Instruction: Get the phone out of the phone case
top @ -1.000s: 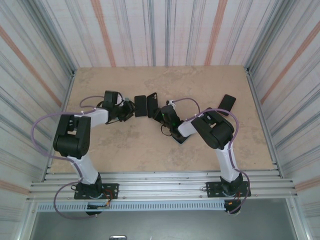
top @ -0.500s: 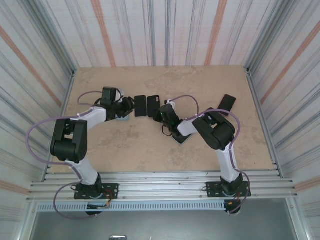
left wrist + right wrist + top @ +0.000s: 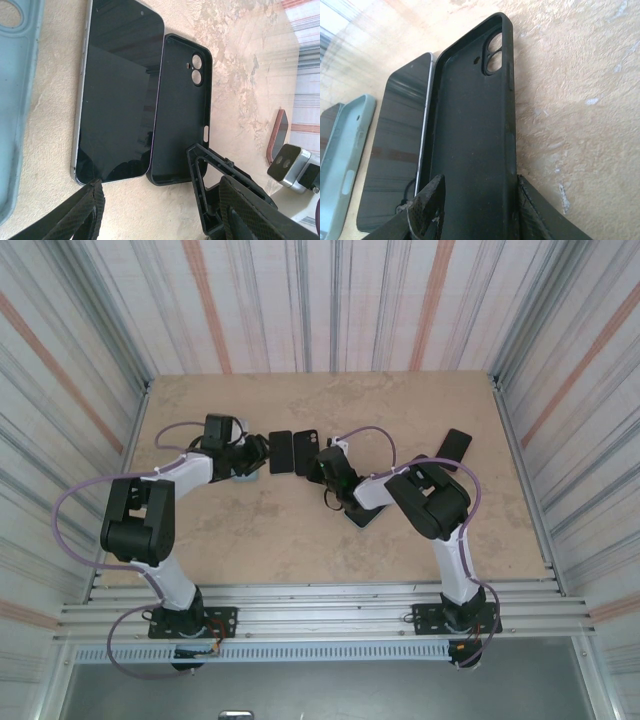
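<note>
Your right fingers (image 3: 427,205) straddle one long wall of the empty black case (image 3: 470,125) at its near end, one inside and one outside. You cannot tell from these views whether they pinch it or only sit against it. Your left fingers (image 3: 82,212) stand wide with nothing between them, well above the counter (image 3: 240,65) at the near end of the phone (image 3: 120,95).

The phone lies flat on the counter, screen up, fully out of the case and just beside it, their long edges running side by side and all but touching. The case lies open side up, its camera cut-out at the far end. On the phone's other side lies a pale blue case (image 3: 15,100). Toward the counter's right edge, well apart, sits a dark slab (image 3: 455,447); whether it is a phone or a case is not clear.

As I judge it, the removal itself is done, since no part of the phone sits inside the shell. What remains is the let-go. Spread the right fingers fully in case they bear on the case. Then lift straight up before you draw back, so no fingertip drags the case into the phone. Raise the left arm the same way, though its tips are already well above the phone and a sideways sweep would not nudge it.
</note>
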`<state>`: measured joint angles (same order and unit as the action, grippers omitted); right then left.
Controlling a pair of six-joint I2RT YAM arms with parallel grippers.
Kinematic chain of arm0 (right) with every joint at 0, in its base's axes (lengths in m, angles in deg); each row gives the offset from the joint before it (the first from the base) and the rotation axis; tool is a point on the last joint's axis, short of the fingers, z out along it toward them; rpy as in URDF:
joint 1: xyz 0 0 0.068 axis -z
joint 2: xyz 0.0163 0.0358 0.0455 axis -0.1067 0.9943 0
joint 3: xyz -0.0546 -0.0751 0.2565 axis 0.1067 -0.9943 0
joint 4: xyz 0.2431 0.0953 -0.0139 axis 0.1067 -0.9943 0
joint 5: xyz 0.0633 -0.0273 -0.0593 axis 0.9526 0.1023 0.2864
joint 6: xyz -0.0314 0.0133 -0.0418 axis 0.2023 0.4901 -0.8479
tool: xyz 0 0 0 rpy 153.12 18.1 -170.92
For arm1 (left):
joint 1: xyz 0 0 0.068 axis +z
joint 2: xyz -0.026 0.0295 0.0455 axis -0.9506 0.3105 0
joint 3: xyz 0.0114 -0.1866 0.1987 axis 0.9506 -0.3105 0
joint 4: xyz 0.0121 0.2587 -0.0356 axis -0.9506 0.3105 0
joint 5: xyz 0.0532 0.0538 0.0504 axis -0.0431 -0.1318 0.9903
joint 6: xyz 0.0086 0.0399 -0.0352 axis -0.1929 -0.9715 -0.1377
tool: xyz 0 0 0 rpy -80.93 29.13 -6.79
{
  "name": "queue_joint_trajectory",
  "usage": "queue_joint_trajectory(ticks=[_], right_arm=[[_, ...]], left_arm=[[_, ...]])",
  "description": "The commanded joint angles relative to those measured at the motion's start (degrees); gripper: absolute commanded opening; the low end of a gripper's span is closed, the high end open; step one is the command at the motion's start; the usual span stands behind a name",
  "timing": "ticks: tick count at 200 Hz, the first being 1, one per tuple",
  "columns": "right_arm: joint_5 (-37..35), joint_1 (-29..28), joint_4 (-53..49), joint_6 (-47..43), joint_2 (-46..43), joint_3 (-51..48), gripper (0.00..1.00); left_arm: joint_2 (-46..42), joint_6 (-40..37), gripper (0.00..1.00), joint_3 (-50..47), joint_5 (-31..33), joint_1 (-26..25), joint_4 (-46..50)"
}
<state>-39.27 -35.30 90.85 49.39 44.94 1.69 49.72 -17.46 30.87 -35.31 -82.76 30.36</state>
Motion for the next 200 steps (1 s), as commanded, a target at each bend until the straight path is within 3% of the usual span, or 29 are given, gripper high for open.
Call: queue_joint_trajectory(ticks=[1, 82, 125, 159, 200], right_arm=[[1.1, 1.0, -5.3, -3.3, 0.5, 0.2, 0.41], [1.8, 2.6, -15.3, -9.5, -12.5, -2.2, 0.61], [3.4, 4.7, -23.1, -8.9, -23.4, -7.5, 0.8], [6.0, 7.5, -35.0, -3.3, -31.1, -9.2, 0.83], [7.3, 8.2, -48.3, 4.0, -39.2, -12.3, 0.91]], left_arm=[[-2.9, -1.6, 0.64, 1.8, -0.5, 0.5, 1.6], [-9.0, -4.6, 0.67, 3.0, -1.7, 0.4, 5.7], [-14.0, -6.4, 0.75, 1.2, -2.0, -0.4, 7.4], [-17.1, -8.7, 0.88, -1.2, -1.1, -2.4, 7.3], [-19.7, -8.2, 0.94, -4.6, -0.9, -5.3, 5.6]])
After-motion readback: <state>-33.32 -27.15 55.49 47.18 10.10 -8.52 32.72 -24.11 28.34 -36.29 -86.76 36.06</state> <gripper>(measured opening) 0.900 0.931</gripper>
